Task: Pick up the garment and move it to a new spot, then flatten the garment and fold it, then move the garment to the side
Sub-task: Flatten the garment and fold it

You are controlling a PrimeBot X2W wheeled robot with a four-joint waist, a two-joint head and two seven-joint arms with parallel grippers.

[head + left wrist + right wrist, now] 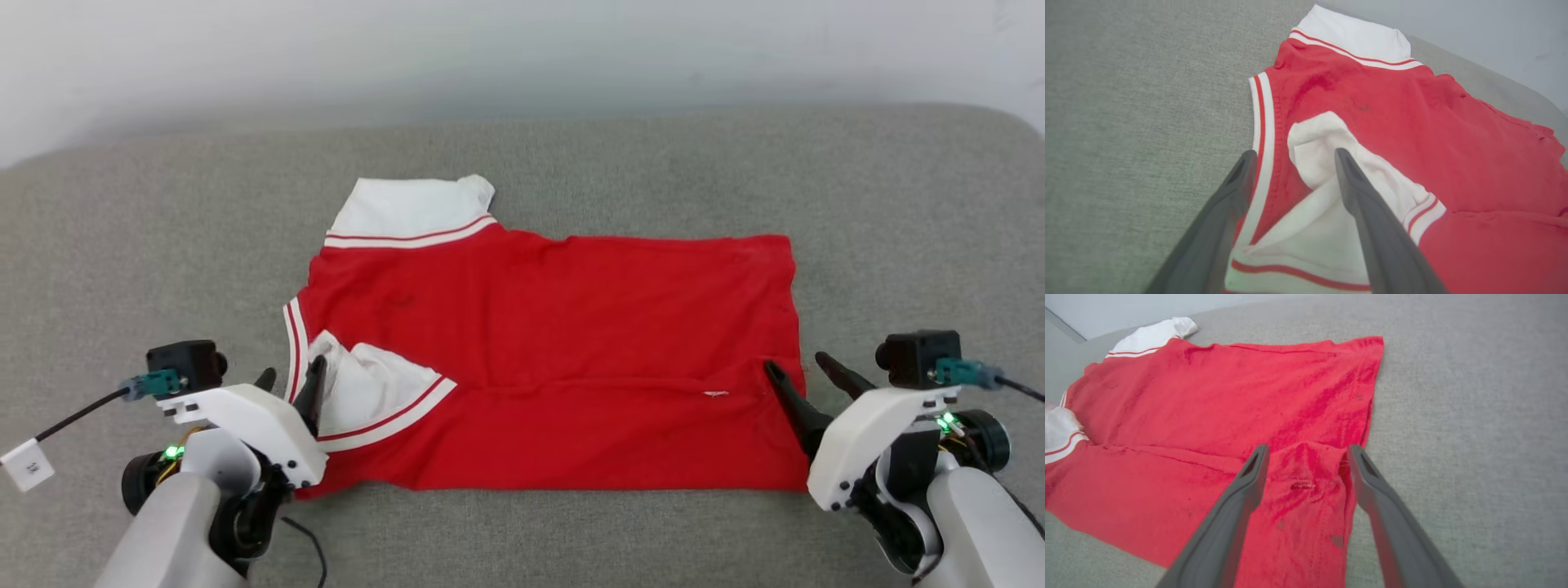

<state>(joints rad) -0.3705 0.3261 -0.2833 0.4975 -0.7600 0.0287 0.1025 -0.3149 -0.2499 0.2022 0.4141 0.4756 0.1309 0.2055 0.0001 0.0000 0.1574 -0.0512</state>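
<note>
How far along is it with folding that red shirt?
Done: the red jersey garment with white sleeves lies spread on the grey fabric surface. Its near edge looks folded over along a crease, with the near white sleeve tucked in. In hand: nothing; the left pincer and right pincer stand open at the near corners. Left: likely more folds, then moving it aside.

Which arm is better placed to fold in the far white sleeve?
Probably the left: the sleeve lies at the collar end of the shirt, where the open left gripper is; the right gripper is at the hem end.
</note>
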